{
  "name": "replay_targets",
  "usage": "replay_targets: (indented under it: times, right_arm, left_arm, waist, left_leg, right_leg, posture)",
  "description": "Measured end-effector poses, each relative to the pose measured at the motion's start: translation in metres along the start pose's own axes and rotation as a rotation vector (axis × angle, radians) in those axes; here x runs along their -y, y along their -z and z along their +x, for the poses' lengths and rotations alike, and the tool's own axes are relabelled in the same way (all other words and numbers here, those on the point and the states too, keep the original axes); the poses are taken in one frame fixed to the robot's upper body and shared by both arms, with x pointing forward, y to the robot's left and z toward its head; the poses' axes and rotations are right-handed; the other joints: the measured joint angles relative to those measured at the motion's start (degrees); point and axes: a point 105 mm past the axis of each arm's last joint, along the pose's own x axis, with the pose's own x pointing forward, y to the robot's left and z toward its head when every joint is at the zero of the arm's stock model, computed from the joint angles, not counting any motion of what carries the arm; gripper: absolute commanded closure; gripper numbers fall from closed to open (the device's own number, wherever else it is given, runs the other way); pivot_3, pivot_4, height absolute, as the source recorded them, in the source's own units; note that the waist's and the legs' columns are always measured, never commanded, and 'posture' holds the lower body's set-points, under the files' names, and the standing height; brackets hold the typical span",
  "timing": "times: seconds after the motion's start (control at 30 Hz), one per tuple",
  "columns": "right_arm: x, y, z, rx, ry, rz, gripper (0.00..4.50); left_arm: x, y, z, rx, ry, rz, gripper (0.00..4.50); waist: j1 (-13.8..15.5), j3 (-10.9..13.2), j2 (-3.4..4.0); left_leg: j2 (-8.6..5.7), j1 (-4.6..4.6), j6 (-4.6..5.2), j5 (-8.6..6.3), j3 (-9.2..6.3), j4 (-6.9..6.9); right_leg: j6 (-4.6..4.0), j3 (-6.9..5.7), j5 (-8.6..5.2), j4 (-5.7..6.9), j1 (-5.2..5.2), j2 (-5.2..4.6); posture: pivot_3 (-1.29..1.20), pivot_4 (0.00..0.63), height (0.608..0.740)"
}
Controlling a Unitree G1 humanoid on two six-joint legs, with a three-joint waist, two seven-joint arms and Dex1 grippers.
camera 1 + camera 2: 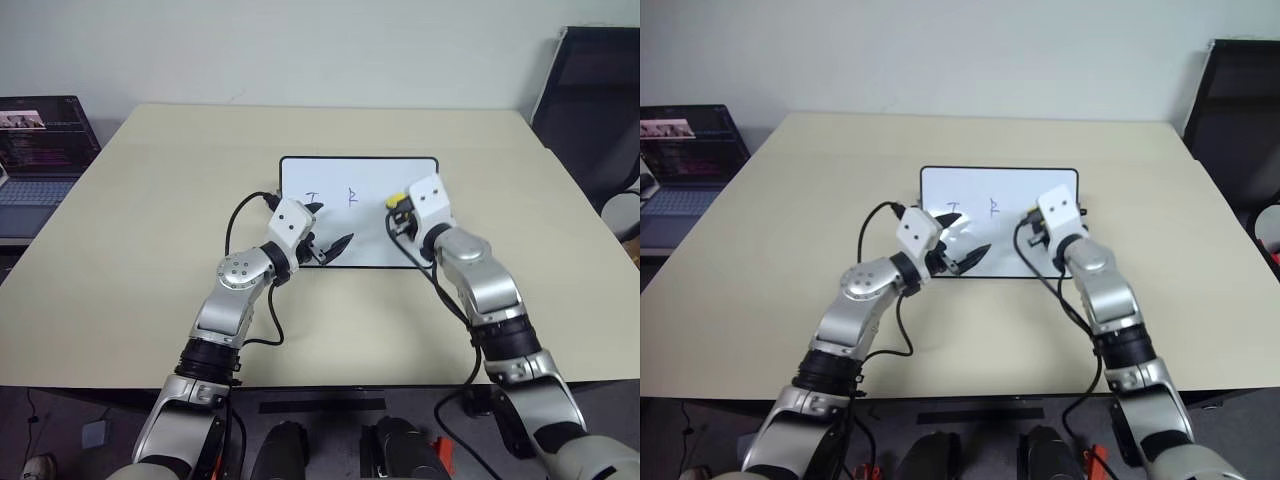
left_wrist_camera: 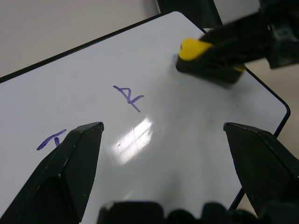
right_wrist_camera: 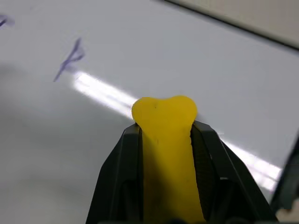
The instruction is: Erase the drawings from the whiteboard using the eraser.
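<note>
Right gripper (image 3: 163, 135) is pinching the eraser (image 3: 164, 116) tight, tip over the whiteboard (image 1: 360, 215) near the R (image 2: 128, 95), for wiping. Left gripper (image 1: 325, 232), jaws wide, is hovering over the board's left part.

Before me stands a pale beige table (image 1: 150, 250) against a plain white wall (image 1: 300, 50). A laptop (image 1: 40, 150) glows off to my left, and a black chair (image 1: 595, 110) sits right.
</note>
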Motion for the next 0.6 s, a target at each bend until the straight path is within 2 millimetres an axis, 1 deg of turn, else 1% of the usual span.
replay_targets:
  times: [0.17, 0.27, 0.4, 0.6]
  right_arm:
    - [0.002, -0.012, 0.011, 0.043, 0.013, -0.009, 3.43]
    - [0.002, -0.012, 0.013, 0.046, 0.016, -0.014, 3.43]
    - [-0.001, -0.009, 0.014, 0.027, 0.002, -0.018, 3.43]
    - [-0.018, 0.008, -0.002, -0.015, -0.057, -0.042, 3.43]
  left_arm:
    - [-0.001, -0.003, 0.001, 0.009, 0.0, 0.008, 0.0]
    - [-0.002, -0.003, 0.001, 0.008, -0.001, 0.009, 0.0]
    - [-0.002, -0.001, 0.0, 0.002, -0.004, 0.008, 0.0]
    - [-0.005, 0.001, -0.003, -0.004, -0.025, 0.009, 0.0]
  waist:
    - [-0.06, 0.0, 0.0]
    - [-0.09, 0.0, 0.0]
    - [-0.16, 0.0, 0.01]
    - [-0.16, -0.02, 0.0]
  left_leg:
    - [0.03, -0.28, -0.03, -0.03, -0.03, -0.1]
    - [0.04, -0.28, -0.03, -0.04, -0.05, -0.1]
    - [0.03, -0.24, -0.03, -0.03, -0.04, -0.06]
    - [0.04, -0.22, -0.03, -0.03, -0.1, -0.05]
  right_leg:
    - [-0.02, 0.01, 0.01, -0.05, -0.27, -0.03]
    - [-0.02, -0.02, 0.01, -0.04, -0.27, -0.09]
    - [-0.02, -0.04, 0.01, 0.01, -0.21, -0.11]
    - [-0.01, -0.06, 0.01, 0.02, -0.16, -0.11]
  posture:
    - [0.0, 0.15, 0.74]
    - [0.0, 0.15, 0.74]
    - [0.0, 0.15, 0.74]
    - [0.0, 0.15, 0.74]
